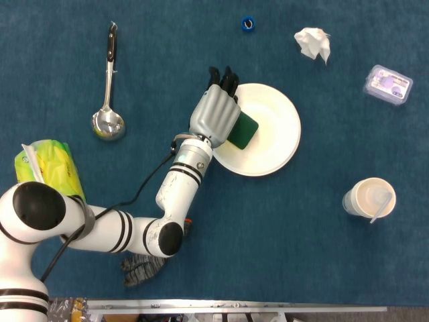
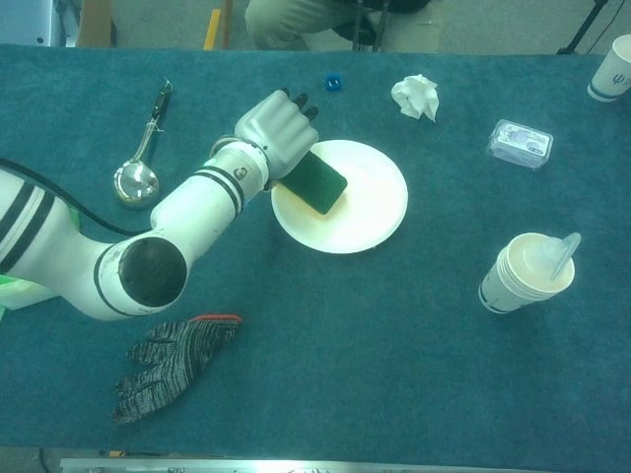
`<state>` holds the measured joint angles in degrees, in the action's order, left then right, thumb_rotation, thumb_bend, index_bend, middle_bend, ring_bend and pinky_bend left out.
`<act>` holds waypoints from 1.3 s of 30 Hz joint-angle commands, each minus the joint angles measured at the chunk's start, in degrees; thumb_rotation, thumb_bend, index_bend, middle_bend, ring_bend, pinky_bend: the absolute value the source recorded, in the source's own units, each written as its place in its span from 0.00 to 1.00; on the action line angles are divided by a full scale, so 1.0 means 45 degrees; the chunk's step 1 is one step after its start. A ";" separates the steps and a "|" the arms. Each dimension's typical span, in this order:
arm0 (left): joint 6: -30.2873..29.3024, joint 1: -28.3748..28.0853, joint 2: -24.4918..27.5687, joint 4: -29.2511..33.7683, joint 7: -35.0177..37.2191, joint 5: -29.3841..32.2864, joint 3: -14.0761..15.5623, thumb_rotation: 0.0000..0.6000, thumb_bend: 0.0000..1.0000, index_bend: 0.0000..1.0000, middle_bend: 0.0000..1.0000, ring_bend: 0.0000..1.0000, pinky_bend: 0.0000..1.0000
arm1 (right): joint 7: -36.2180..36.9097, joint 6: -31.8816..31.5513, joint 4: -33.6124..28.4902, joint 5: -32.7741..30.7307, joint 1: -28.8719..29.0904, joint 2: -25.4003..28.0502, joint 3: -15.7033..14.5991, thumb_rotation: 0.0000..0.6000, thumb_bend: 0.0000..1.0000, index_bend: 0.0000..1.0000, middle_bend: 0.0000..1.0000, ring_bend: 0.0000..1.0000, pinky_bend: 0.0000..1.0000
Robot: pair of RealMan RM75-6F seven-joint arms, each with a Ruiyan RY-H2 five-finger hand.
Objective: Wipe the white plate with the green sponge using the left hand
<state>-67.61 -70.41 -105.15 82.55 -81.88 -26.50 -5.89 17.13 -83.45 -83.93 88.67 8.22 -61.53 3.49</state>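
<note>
The white plate (image 1: 268, 134) (image 2: 360, 207) lies on the blue cloth right of centre. My left hand (image 1: 216, 115) (image 2: 279, 131) grips the green sponge (image 1: 244, 130) (image 2: 317, 183) and holds it on the plate's left part. The hand covers the sponge's near end and the plate's left rim. Only the left arm shows; no right hand appears in either view.
A metal ladle (image 1: 108, 100) lies to the far left. A yellow-green packet (image 1: 48, 168) sits at the left edge and a dark knit glove (image 2: 168, 363) near the front. A paper cup (image 1: 370, 198), a small plastic box (image 1: 387, 84), crumpled tissue (image 1: 312, 43) and a blue cap (image 1: 248, 24) lie around.
</note>
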 commanded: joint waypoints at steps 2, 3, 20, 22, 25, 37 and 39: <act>0.0096 -0.0064 -0.0101 -0.0296 -0.0052 -0.0006 -0.0074 0.85 0.30 0.39 0.07 0.00 0.13 | 0.0019 0.0018 0.0030 -0.0028 -0.0004 -0.0004 0.0006 1.00 0.32 0.17 0.24 0.12 0.26; 0.0136 -0.0066 -0.0123 -0.0391 -0.0053 0.0008 -0.0084 0.85 0.30 0.39 0.07 0.00 0.13 | 0.0019 0.0031 0.0035 -0.0027 -0.0004 -0.0007 -0.0001 1.00 0.32 0.17 0.24 0.12 0.26; -0.0013 -0.0055 -0.0262 0.0121 -0.0472 0.0455 -0.0219 0.86 0.30 0.40 0.07 0.00 0.13 | -0.0004 0.0016 0.0003 0.0017 -0.0017 -0.0043 -0.0012 1.00 0.32 0.17 0.24 0.12 0.26; -0.0039 -0.0107 -0.0332 0.0264 -0.0544 0.0496 -0.0238 0.85 0.30 0.40 0.07 0.00 0.13 | -0.0002 -0.0007 0.0004 0.0038 -0.0029 -0.0041 -0.0021 1.00 0.32 0.17 0.24 0.12 0.26; -0.0100 -0.0244 -0.0428 0.0199 -0.0756 0.0389 -0.0183 0.85 0.30 0.40 0.07 0.00 0.13 | -0.0008 -0.0047 -0.0007 0.0014 -0.0064 -0.0013 -0.0016 1.00 0.32 0.17 0.24 0.12 0.26; 0.0055 -0.0535 -0.0435 -0.0778 -0.1393 0.0694 -0.0241 0.85 0.30 0.40 0.07 0.00 0.13 | 0.0040 0.0029 0.0086 -0.0110 -0.0084 -0.0046 0.0010 1.00 0.32 0.17 0.24 0.12 0.26; 0.0094 -0.0542 -0.0436 -0.0975 -0.1530 0.0766 -0.0162 0.86 0.30 0.40 0.07 0.00 0.13 | 0.0049 0.0064 0.0113 -0.0129 -0.0077 -0.0064 0.0011 1.00 0.32 0.17 0.24 0.12 0.26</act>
<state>-67.33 -72.81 -107.12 78.48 -88.49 -23.26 -6.80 17.34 -83.18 -83.44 88.11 7.86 -61.81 3.54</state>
